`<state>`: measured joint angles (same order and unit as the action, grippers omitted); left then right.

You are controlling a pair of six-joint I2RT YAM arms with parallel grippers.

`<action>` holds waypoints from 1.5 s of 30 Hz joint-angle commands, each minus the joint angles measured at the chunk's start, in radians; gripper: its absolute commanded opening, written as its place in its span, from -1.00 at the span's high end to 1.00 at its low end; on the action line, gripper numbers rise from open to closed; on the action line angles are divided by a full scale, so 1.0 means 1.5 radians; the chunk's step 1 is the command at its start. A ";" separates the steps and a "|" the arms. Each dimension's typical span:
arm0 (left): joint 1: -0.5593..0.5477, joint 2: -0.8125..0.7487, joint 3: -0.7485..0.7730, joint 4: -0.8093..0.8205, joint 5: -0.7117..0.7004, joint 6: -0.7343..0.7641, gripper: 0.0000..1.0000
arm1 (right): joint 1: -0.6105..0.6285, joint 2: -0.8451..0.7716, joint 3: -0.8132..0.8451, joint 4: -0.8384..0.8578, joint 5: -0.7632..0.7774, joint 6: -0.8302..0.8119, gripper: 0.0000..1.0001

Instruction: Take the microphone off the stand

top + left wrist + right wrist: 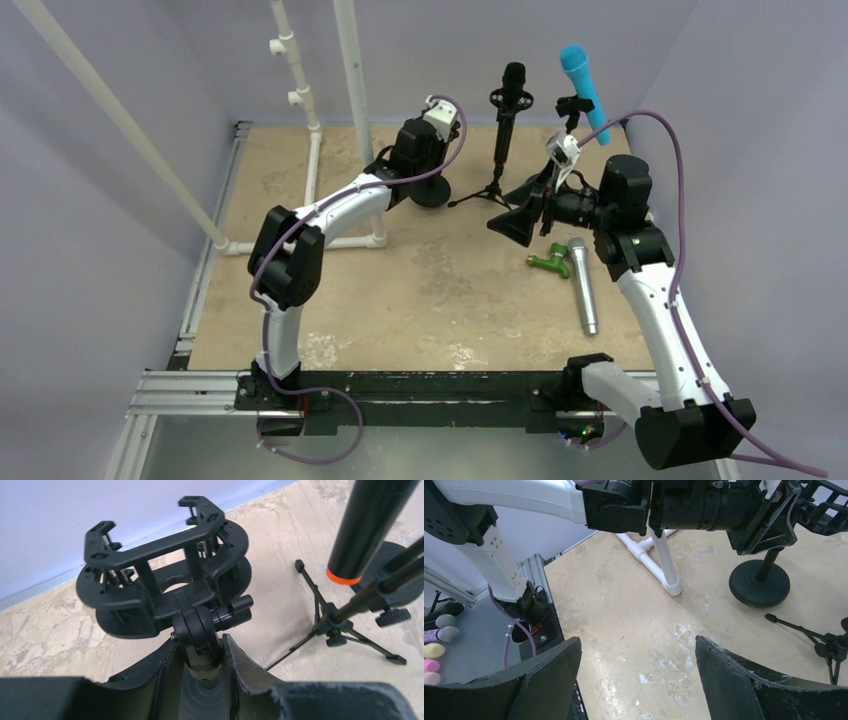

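Left gripper (200, 652) was nipped in tight on the stand (201, 627), right at its neck, just under the empty shock mount (165, 580). Right gripper (636, 677) hung wide open above the table (624, 615), holding nothing. The silver microphone (583, 285) lay flat on the table near the right arm, just beside a green fitting (550, 262).

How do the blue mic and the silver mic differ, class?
Colour: the blue mic is bright blue, the silver mic metallic grey. Pose: the blue mic tilts up, the silver mic lies flat. Support: the blue mic sits in a stand's clip, the silver mic on the table. Both are handheld mics.
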<state>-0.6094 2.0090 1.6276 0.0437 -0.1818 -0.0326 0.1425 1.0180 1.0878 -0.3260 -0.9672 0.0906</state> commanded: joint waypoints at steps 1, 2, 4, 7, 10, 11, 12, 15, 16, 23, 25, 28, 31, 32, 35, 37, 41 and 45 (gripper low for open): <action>0.008 0.013 0.067 0.074 -0.055 0.010 1.00 | -0.008 -0.020 -0.008 0.030 -0.019 0.011 -0.66; 0.009 0.019 0.073 0.073 -0.066 0.008 1.00 | -0.009 -0.021 -0.010 0.031 -0.019 0.012 -0.66; 0.010 0.032 0.085 0.069 -0.081 0.002 1.00 | -0.011 -0.021 -0.012 0.035 -0.021 0.016 -0.66; 0.011 0.049 0.099 0.065 -0.084 -0.004 1.00 | -0.014 -0.023 -0.015 0.038 -0.024 0.017 -0.66; 0.011 0.060 0.105 0.059 -0.084 -0.014 1.00 | -0.016 -0.025 -0.019 0.040 -0.024 0.019 -0.67; 0.011 0.062 0.105 0.056 -0.084 -0.018 1.00 | -0.017 -0.025 -0.019 0.040 -0.025 0.020 -0.67; 0.010 0.063 0.105 0.054 -0.085 -0.020 1.00 | -0.018 -0.026 -0.021 0.041 -0.024 0.019 -0.67; 0.011 0.065 0.101 0.040 -0.093 -0.033 1.00 | -0.021 -0.028 -0.027 0.044 -0.027 0.020 -0.67; 0.011 0.065 0.097 0.034 -0.098 -0.037 1.00 | -0.021 -0.028 -0.028 0.046 -0.028 0.022 -0.67; 0.011 0.063 0.081 0.008 -0.128 -0.056 1.00 | -0.022 -0.028 -0.029 0.052 -0.033 0.029 -0.68; 0.011 0.059 0.073 0.008 -0.133 -0.058 0.90 | -0.024 -0.030 -0.031 0.054 -0.032 0.029 -0.68; 0.012 0.053 0.059 0.007 -0.143 -0.063 0.56 | -0.026 -0.034 -0.035 0.056 -0.032 0.031 -0.68; 0.012 0.048 0.052 0.000 -0.145 -0.068 0.46 | -0.027 -0.035 -0.036 0.059 -0.033 0.033 -0.69; 0.012 0.046 0.049 -0.005 -0.145 -0.072 0.48 | -0.027 -0.035 -0.037 0.060 -0.032 0.033 -0.69; 0.012 0.040 0.039 -0.018 -0.137 -0.085 0.45 | -0.029 -0.037 -0.039 0.064 -0.034 0.037 -0.69; 0.012 0.036 0.033 -0.027 -0.131 -0.094 0.36 | -0.029 -0.039 -0.040 0.066 -0.033 0.039 -0.69; 0.012 0.024 0.021 -0.061 -0.122 -0.112 0.19 | -0.032 -0.044 -0.044 0.067 -0.032 0.040 -0.70; 0.012 0.005 0.007 -0.074 -0.103 -0.122 -0.09 | -0.033 -0.046 -0.048 0.075 -0.031 0.044 -0.70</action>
<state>-0.6094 2.1017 1.6516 -0.0521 -0.3634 -0.1787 0.1005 0.9718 1.0222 -0.2615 -0.9913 0.1421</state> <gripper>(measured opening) 0.497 0.850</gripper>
